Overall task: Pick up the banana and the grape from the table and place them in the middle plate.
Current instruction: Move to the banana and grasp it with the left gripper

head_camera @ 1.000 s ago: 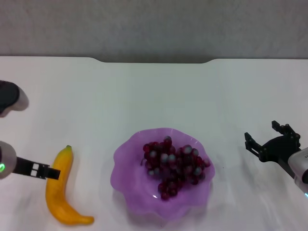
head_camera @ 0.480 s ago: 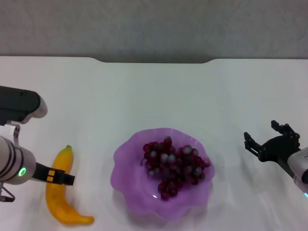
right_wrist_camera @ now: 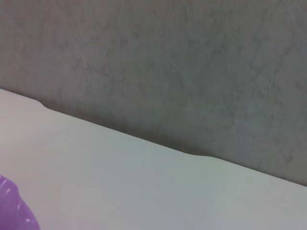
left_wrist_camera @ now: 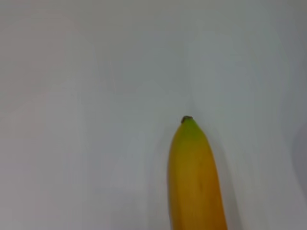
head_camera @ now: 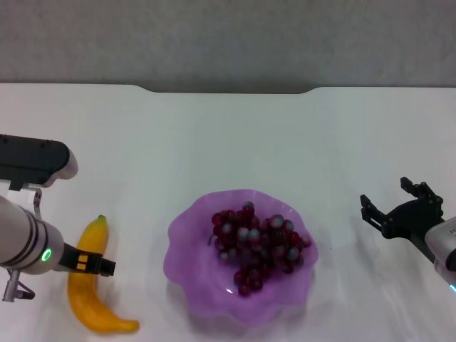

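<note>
The orange-yellow banana (head_camera: 84,296) lies on the white table (head_camera: 228,142) at the near left, green tip pointing away from me. My left gripper (head_camera: 96,265) hangs right over the banana's middle. In the left wrist view the banana (left_wrist_camera: 194,182) shows close up with bare tabletop beyond its tip. The dark red grape bunch (head_camera: 256,246) lies inside the purple scalloped middle plate (head_camera: 187,239) at the centre front. My right gripper (head_camera: 392,203) is open and holds nothing, low over the table to the right of the plate.
The table's far edge has a shallow notch (head_camera: 228,90) with a grey wall behind it. A sliver of the purple plate (right_wrist_camera: 12,211) shows in the right wrist view. Bare tabletop lies between the banana and the plate.
My left arm has come in from the left edge and its gripper has slid rightward across the banana. The right gripper, the grapes and the plate have stayed put.
</note>
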`<state>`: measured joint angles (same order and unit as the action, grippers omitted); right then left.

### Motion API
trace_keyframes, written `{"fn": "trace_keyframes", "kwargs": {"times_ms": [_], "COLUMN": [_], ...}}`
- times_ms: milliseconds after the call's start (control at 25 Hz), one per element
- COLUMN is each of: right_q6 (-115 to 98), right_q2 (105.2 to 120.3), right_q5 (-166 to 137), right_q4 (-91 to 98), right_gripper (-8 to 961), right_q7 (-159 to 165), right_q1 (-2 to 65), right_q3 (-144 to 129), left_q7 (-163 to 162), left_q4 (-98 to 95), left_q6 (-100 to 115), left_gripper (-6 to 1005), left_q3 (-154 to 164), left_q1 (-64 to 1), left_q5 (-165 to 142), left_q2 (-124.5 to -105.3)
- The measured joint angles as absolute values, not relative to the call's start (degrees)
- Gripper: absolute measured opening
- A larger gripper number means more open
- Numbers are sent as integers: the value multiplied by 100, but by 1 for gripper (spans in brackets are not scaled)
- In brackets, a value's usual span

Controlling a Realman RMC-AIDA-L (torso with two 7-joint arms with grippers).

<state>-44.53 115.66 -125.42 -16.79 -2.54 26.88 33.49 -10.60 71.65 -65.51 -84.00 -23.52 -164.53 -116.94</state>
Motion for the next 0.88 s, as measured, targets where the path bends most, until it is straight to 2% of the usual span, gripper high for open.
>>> {"fn": "trace_keyframes", "kwargs": {"times_ms": [880], "right_q6": [-4438], "right_q2": [11557], "right_q5": [-12542], "right_q4": [-1677], "right_gripper": [850], "right_q7": [-255], "right_q1": [2683], "right_q3": [3349], "left_q7": [-1099], "left_q4": [6636], "left_q6": [-6319], "left_gripper": [876], "left_q3": [-8402], "left_q1": [-2558], "left_q5": [-16453], "left_q2": [-11707]}}
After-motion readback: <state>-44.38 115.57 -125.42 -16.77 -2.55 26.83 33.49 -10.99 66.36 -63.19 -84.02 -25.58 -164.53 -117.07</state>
